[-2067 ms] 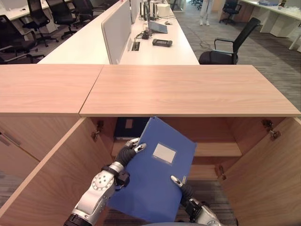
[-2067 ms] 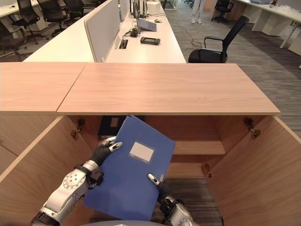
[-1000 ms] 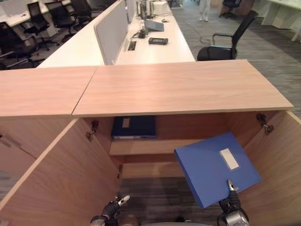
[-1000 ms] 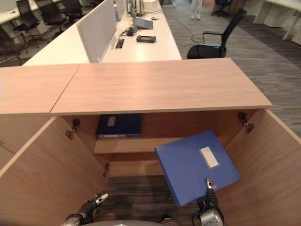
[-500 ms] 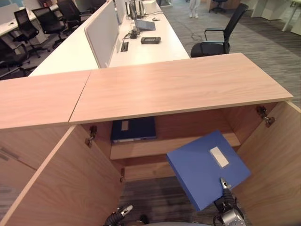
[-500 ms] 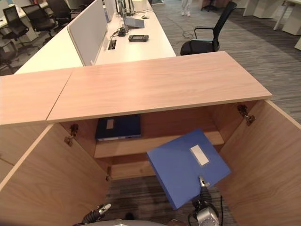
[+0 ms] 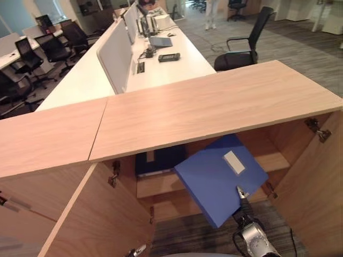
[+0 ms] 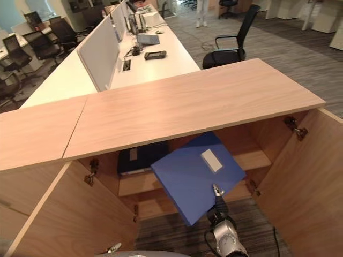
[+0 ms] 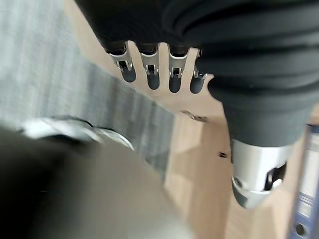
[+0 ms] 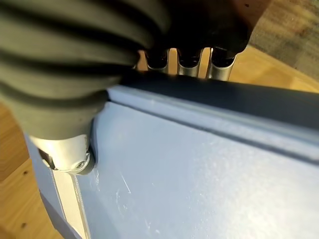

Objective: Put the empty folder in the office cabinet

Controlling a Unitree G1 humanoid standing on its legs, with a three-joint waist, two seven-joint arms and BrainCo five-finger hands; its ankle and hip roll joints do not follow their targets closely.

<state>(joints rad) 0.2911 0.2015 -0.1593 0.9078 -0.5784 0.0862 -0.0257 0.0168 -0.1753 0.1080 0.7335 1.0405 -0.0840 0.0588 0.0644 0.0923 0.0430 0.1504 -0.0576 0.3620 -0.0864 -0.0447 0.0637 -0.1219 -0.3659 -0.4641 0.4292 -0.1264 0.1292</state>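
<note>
Progress came as your right hand (image 7: 242,210), pinching the blue folder (image 7: 220,178) alone, carried it to the office cabinet (image 7: 214,107) opening beside the dark folder (image 7: 161,159) on the shelf (image 7: 161,184), while your left hand (image 9: 154,69) dropped away, fingers relaxed.

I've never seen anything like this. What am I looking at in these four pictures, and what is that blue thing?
This is a two-armed humanoid robot. Two pictures come from cameras in its head, looking down at an open wooden office cabinet. The other two come from cameras on its wrists, very close to each robot hand. The blue thing is a folder, pinched between thumb and fingers of the right robot hand and held tilted at the cabinet opening, above the shelf. A darker folder already lies on that shelf. The left robot hand hangs low beside the open left cabinet door with relaxed fingers, holding nothing. Behind the cabinet are white desks and black chairs.
</note>
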